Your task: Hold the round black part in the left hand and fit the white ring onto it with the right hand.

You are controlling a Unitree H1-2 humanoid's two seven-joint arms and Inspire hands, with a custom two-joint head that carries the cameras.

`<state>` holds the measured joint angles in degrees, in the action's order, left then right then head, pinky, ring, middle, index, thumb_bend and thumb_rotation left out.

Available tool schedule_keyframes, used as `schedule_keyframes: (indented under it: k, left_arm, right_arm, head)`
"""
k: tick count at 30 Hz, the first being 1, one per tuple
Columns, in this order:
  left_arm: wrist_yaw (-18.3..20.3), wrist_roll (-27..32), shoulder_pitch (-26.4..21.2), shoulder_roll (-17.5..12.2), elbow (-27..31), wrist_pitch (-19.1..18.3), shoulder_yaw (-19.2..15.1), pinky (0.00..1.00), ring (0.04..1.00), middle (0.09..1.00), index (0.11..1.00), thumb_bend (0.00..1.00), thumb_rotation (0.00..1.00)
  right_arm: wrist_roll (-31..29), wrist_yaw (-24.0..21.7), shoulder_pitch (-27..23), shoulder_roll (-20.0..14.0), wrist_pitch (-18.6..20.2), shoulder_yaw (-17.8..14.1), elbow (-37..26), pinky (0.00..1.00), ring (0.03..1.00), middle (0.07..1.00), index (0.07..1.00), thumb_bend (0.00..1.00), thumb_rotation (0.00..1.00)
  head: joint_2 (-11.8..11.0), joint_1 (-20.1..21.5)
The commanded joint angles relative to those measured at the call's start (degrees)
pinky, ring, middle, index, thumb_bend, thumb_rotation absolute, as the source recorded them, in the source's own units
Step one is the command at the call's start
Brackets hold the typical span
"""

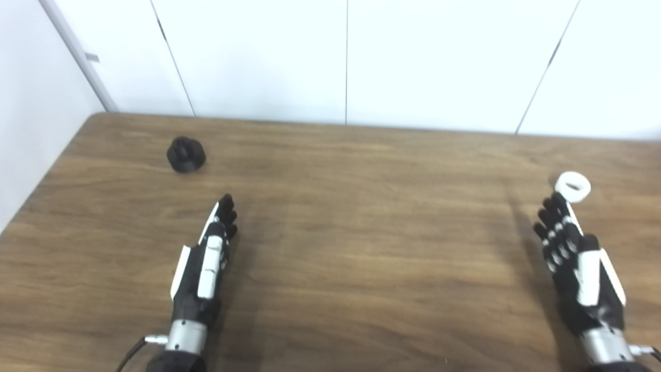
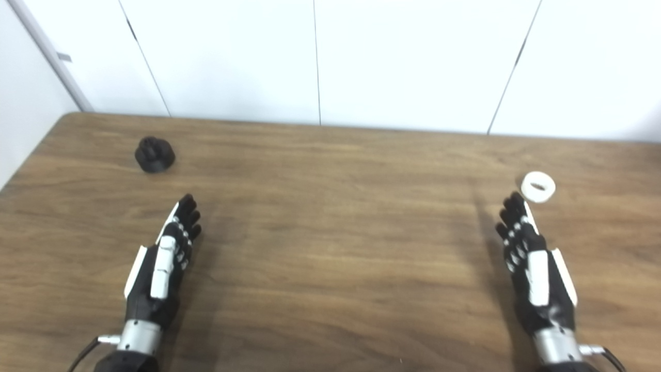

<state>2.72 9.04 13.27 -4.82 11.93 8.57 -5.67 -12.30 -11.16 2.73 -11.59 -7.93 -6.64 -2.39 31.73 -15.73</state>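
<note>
We judged the task not yet begun. Our left hand hung over the table with its fingers stretched forward and nothing in them, and our right hand was the same: released, fingers straight and pointing away from us, grasping nothing.

The round black part stood on the table ahead of our left hand and a little to its left, well apart from the fingertips. It looked like a squat disc with a knobbed hub rising from its middle, though blur kept us from reading the finer shape. The white ring lay flat on the table just beyond our right hand's fingertips and slightly to their right; whether a fingertip touched it we could not tell, but nothing was closed around it.

So everything was left to do, as we saw it: the left hand had to reach and take up the black part, the right had to close on the ring, and the two had to be brought together between the hands for the fitting.

The table was brown wood grain with rounded far corners, bare apart from the two pieces. Behind it stood a white panelled wall with thin dark seams.
</note>
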Motion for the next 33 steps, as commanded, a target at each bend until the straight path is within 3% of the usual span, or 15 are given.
schedule_keyframes:
  k: [1, 12, 19, 23, 26, 28, 30, 33]
  left_arm:
    - [0.0, -0.3, 2.5, 2.1, -1.8, 3.3, 0.7, 1.0, 1.0, 1.0, 1.0, 0.48, 0.94]
    - [-0.6, -1.9, 2.7, 2.9, -3.0, 3.8, 1.7, 1.0, 1.0, 1.0, 0.997, 0.47, 0.96]
    - [-1.0, -3.3, 2.6, 2.9, -3.6, 4.4, 2.1, 1.0, 1.0, 1.0, 1.0, 0.45, 1.0]
    - [-1.1, -3.3, 2.4, 2.8, -4.0, 4.4, 1.9, 1.0, 1.0, 1.0, 1.0, 0.45, 0.97]
    - [-2.0, -4.6, 2.6, 2.9, -3.2, 2.5, 1.8, 1.0, 1.0, 1.0, 0.994, 0.48, 0.88]
    - [-2.7, -5.4, 2.6, 2.9, -2.5, 1.1, 1.7, 1.0, 1.0, 1.0, 0.981, 0.52, 0.71]
    - [-3.8, -6.6, 2.5, 2.8, -1.8, 0.3, 1.5, 1.0, 1.0, 1.0, 0.976, 0.56, 0.46]
    - [-5.1, -9.0, 2.2, 2.1, 0.0, -1.2, 1.0, 1.0, 1.0, 1.0, 0.985, 0.61, 0.31]
  right_arm:
    - [-0.5, -0.7, 1.7, 0.2, -2.7, -0.1, 3.9, 1.0, 1.0, 1.0, 1.0, 0.68, 1.0]
    - [-1.0, -1.5, 1.6, -0.7, -3.8, -0.1, 6.4, 1.0, 1.0, 1.0, 1.0, 0.7, 1.0]
    - [-1.3, -2.1, 1.4, -1.1, -4.4, 0.0, 7.7, 1.0, 1.0, 1.0, 1.0, 0.69, 1.0]
    - [-1.7, -2.4, 1.4, -1.0, -4.2, 0.0, 8.2, 1.0, 1.0, 1.0, 1.0, 0.7, 1.0]
    - [-1.4, -2.4, 1.1, -0.9, -4.5, 0.0, 8.5, 1.0, 1.0, 1.0, 1.0, 0.7, 1.0]
    - [-1.4, -2.2, 1.0, -0.7, -4.7, -0.2, 8.8, 1.0, 1.0, 1.0, 1.0, 0.7, 1.0]
    - [-1.4, -2.2, 1.0, -0.7, -4.9, -0.3, 8.9, 1.0, 1.0, 1.0, 1.0, 0.71, 1.0]
    - [-1.1, -2.4, 1.0, -0.9, -5.1, -0.2, 8.9, 1.0, 1.0, 1.0, 1.0, 0.71, 1.0]
  head:
    - [-0.4, -0.3]
    - [-3.2, -2.5]
    - [-3.6, -3.0]
    - [-3.6, -2.4]
    - [-3.7, -2.1]
    - [-3.6, -1.6]
    - [-3.5, -1.4]
    - [-3.3, -1.1]
